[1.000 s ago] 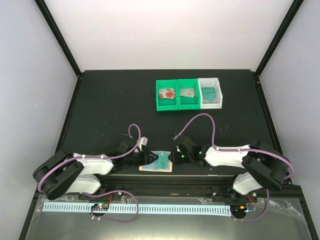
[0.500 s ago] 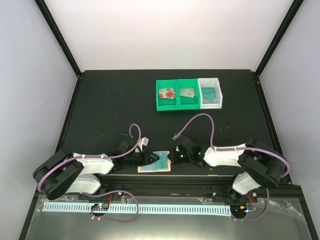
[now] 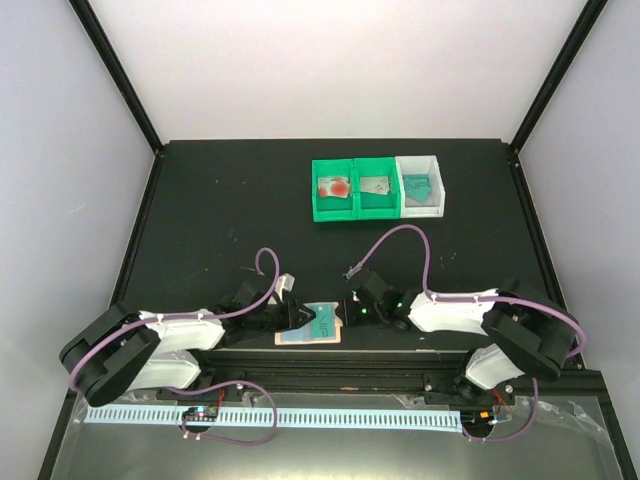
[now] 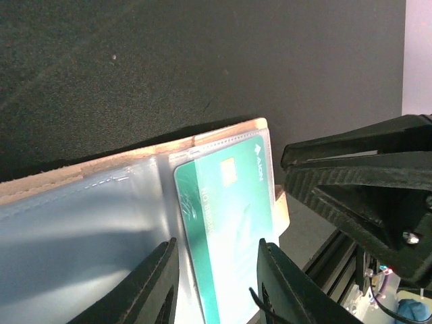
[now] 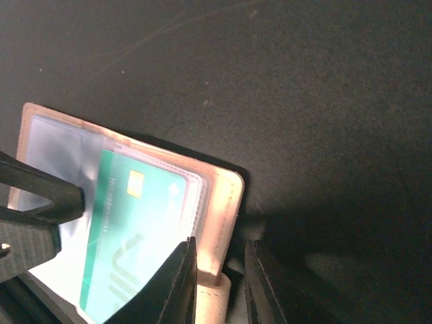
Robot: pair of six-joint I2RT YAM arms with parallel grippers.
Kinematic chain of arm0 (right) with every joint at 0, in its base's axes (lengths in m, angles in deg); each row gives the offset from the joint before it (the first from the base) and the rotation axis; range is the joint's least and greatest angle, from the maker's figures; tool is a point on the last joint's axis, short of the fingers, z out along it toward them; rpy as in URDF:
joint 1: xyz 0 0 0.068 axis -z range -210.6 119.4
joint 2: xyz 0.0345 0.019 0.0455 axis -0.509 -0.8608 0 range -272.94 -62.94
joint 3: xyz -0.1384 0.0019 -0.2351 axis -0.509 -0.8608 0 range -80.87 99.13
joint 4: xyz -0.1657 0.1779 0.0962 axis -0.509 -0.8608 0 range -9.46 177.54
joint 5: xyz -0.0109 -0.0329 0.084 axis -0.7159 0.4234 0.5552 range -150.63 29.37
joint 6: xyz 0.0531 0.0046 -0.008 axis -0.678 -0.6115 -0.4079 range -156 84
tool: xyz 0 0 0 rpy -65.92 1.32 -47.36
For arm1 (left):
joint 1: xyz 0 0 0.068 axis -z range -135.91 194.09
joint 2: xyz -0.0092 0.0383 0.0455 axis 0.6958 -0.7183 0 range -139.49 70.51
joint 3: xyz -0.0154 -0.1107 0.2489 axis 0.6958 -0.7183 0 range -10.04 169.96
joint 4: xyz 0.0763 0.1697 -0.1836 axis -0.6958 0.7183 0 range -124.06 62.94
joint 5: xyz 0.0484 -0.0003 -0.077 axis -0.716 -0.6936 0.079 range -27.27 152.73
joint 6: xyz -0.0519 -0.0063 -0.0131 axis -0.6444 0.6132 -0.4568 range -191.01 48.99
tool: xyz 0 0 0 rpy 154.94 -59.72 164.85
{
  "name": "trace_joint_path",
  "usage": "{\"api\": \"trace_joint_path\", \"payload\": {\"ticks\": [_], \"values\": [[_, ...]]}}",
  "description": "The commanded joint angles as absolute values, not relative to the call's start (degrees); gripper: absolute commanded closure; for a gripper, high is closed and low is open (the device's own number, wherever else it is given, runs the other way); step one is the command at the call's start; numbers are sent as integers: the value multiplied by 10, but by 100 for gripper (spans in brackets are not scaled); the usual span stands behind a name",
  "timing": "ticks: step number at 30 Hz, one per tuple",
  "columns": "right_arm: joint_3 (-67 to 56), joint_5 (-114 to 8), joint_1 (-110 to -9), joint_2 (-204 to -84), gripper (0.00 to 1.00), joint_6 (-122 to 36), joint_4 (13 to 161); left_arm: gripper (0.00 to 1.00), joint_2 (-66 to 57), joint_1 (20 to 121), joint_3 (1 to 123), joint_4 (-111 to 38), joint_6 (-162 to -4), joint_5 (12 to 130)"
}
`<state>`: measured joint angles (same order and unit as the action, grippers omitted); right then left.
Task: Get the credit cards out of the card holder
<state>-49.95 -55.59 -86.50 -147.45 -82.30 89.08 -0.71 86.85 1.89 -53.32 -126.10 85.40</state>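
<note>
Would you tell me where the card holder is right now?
The card holder lies open at the table's near edge, centre of the top view, between the left end effector and right end effector.

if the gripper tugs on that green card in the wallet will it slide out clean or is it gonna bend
The green card looks flat and rigid, so it should probably stay stiff rather than bend. Its glossy face sits in a clear sleeve of the card holder, so it may slide, though the light holder could drag along unless the left gripper pins it.
</note>
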Motion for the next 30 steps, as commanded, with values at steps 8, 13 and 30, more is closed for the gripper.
{"api": "trace_joint_path", "payload": {"ticks": [8, 13, 30], "values": [[-450, -562, -868, -1482, 74, -794, 874, 67, -41, 865, 19, -555, -1247, 846], [-445, -547, -868, -1508, 79, -798, 874, 68, -60, 865, 21, -561, -1247, 851], [-489, -548, -869, -1539, 96, -812, 901, 69, -59, 855, 2, -596, -1266, 886]]}}
